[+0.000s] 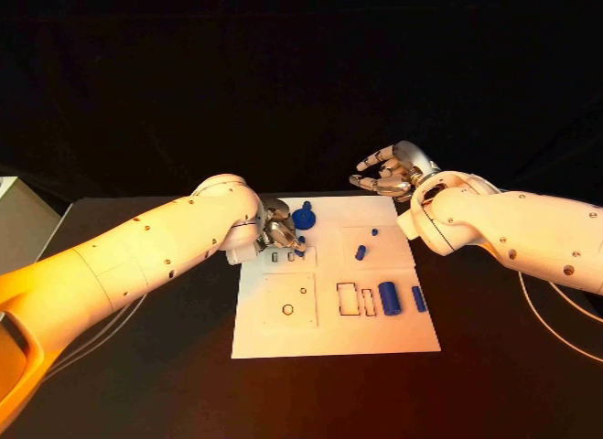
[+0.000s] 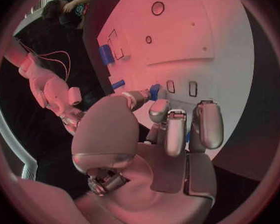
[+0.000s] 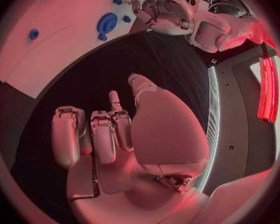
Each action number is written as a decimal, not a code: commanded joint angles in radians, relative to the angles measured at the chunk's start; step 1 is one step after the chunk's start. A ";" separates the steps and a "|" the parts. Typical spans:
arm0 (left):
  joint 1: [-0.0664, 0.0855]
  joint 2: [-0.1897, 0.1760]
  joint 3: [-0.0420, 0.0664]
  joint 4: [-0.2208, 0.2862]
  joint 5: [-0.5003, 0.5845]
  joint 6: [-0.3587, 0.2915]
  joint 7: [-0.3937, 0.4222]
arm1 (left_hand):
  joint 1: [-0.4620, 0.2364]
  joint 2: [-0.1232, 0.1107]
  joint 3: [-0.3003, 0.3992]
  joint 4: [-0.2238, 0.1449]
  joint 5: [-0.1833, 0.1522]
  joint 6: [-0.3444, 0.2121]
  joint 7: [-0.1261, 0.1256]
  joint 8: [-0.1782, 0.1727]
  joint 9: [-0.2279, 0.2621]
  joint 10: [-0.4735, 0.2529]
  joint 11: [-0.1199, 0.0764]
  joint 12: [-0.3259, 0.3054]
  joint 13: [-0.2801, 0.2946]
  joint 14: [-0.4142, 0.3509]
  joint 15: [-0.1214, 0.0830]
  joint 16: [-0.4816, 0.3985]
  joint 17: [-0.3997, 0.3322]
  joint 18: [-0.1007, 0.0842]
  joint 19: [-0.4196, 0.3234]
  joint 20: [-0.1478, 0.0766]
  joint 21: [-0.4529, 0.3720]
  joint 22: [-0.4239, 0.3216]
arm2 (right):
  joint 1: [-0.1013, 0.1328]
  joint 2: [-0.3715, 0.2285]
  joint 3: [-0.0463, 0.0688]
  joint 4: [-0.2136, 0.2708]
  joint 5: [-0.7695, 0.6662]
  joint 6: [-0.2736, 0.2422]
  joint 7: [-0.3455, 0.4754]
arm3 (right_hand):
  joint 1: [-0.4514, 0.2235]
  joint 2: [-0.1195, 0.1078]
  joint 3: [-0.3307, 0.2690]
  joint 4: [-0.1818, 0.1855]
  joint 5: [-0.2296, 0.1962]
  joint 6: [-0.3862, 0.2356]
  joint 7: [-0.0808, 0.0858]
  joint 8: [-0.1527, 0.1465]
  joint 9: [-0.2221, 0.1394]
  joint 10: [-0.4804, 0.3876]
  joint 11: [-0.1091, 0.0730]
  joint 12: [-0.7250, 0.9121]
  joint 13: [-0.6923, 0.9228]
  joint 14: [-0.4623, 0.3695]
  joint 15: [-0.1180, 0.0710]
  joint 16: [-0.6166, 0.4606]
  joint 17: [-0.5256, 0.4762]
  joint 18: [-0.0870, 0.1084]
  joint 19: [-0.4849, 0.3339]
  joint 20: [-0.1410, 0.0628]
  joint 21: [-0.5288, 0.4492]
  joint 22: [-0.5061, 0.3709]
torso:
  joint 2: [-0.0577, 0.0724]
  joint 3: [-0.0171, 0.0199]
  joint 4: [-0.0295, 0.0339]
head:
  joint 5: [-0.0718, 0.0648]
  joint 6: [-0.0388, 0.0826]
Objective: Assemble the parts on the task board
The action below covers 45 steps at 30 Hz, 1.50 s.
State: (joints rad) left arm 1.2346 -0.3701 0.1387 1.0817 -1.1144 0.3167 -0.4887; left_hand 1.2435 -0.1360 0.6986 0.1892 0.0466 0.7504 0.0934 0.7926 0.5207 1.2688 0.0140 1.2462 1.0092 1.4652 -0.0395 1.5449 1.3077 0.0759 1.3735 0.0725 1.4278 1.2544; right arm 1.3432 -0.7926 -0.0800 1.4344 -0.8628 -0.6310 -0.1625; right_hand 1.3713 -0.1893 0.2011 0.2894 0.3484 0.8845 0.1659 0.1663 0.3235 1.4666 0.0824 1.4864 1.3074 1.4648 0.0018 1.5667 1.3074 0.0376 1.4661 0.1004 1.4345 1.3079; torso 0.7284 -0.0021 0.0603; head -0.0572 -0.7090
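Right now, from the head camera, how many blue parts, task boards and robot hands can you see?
Blue parts: 6 plainly seen
White task board: 1
Hands: 2, left hand and right hand
Total: 9

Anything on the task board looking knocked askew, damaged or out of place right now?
Nothing stands out. The task board lies flat and looks undamaged. The blue parts, including the cylinder beside the rectangular slots, lie on the board, except one held in the left hand's fingers. The left hand is over the board's far left area; the right hand hangs beyond its far edge, holding nothing.
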 commanded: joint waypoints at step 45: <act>-0.037 -0.132 -0.038 0.156 0.087 -0.284 0.004 | -0.100 -0.051 0.198 -0.175 0.302 0.041 -0.025 0.047 0.210 0.065 -0.023 0.004 0.036 0.094 -0.026 0.004 0.226 -0.008 0.011 -0.025 0.007 0.011 | -0.004 -0.016 -0.001 -0.005 -0.013 0.026 -0.009 | -0.011 0.004 0.010 -0.001 0.005 -0.005 0.002 0.001 0.000 0.020 0.000 0.006 0.187 0.105 0.001 0.003 0.261 -0.002 0.060 -0.001 -0.004 0.131 | -0.002 0.0004 0.0047 | 0.009 -0.010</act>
State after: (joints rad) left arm 1.1996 -0.5056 0.1022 1.2374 -0.9836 0.0616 -0.4860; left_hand 1.1476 -0.1893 0.7132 0.2038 0.3456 0.7617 0.0910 0.8441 0.7296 1.3263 -0.0107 1.2500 1.0439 1.4650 -0.0607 1.5489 1.3076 0.0758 1.3846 0.0517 1.4357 1.2666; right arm 1.3401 -0.8094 -0.0812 1.4298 -0.8658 -0.6164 -0.1747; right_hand 1.3672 -0.1853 0.2062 0.2898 0.3483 0.8845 0.1659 0.1663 0.3234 1.4666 0.0824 1.4899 1.3073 1.4648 0.0018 1.5667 1.3074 0.0376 1.4661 0.1004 1.4345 1.3073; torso 0.7252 -0.0016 0.0657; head -0.0482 -0.7180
